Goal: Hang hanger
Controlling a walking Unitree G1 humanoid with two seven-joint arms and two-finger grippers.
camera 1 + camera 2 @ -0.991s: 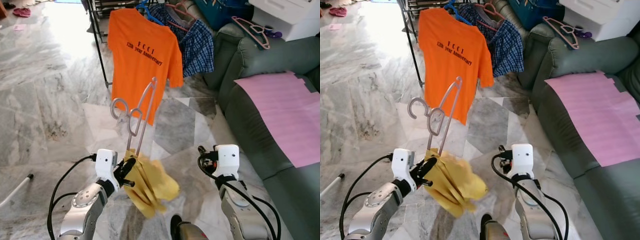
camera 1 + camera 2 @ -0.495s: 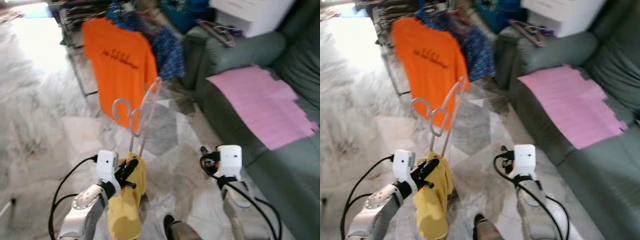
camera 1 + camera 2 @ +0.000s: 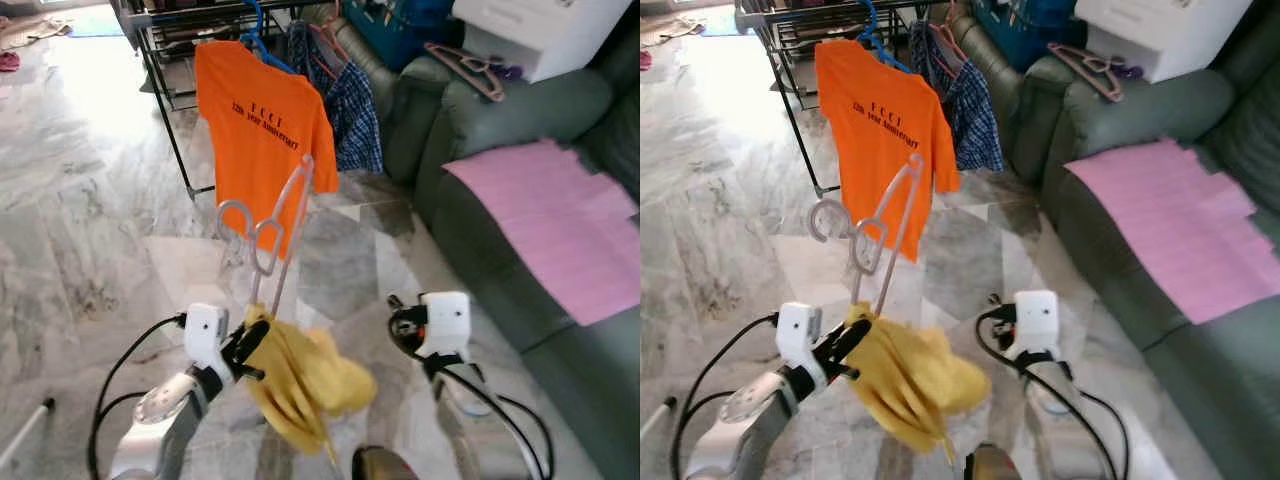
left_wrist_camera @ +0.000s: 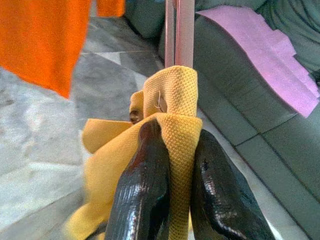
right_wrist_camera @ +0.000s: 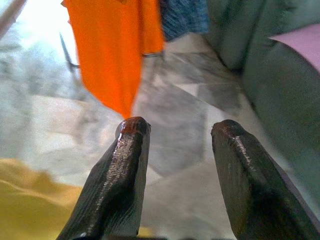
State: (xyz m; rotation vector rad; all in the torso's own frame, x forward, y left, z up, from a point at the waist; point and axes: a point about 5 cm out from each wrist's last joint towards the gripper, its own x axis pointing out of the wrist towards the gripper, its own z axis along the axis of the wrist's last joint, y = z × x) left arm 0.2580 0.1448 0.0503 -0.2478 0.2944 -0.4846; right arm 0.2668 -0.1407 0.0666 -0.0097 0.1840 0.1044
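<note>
A marble floor (image 3: 80,230) is seen at the far left, with a dark clothes rack (image 3: 170,110) standing upon it farther back. An orange T-shirt (image 3: 262,130) is hung on the rack, and a blue checked garment (image 3: 355,125) is hung just beside it. In the foreground, the left gripper (image 4: 172,172) is held low, its two black fingers (image 4: 142,190) pressed together on a yellow cloth (image 3: 300,385). The cloth is draped over the lower end of a pale pink hanger (image 3: 285,225), so the hanger is held through the fabric. From the clamped fingers the hanger rises upright and slightly tilted, its hook (image 3: 238,213) curled at the top, in front of the orange T-shirt but apart from the rack. Loose folds of the cloth hang below and to the right of the fingers. Farther right, the right gripper (image 5: 175,137) is raised at about the same height, its fingers spread apart with nothing between them. At the far right, a grey-green sofa (image 3: 480,120) is seen, with a pink sheet (image 3: 560,215) laid across its seat and another hanger (image 3: 465,68) resting on its arm.
</note>
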